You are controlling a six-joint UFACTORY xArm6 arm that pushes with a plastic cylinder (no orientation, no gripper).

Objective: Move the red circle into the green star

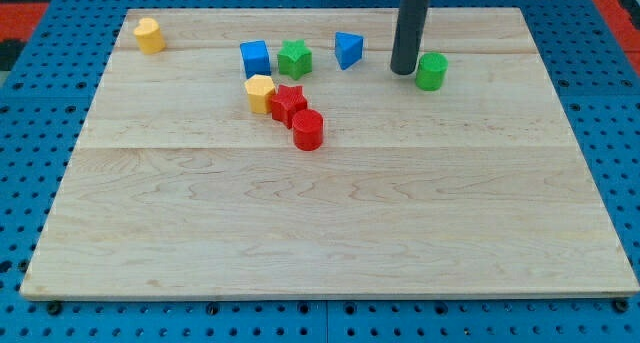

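The red circle [308, 129] stands on the wooden board just below and right of the red star [287, 103], touching it. The green star [294, 58] sits higher up, between the blue cube [255, 58] and the blue triangle [347, 50]. My tip [404, 70] is at the view's upper right, right beside the green circle [431, 72] on its left. The tip is well to the right of the red circle and the green star.
A yellow hexagon [260, 92] touches the red star on its left. Another yellow block [149, 35] sits at the board's top left corner. The board [330, 233] lies on a blue pegboard surface.
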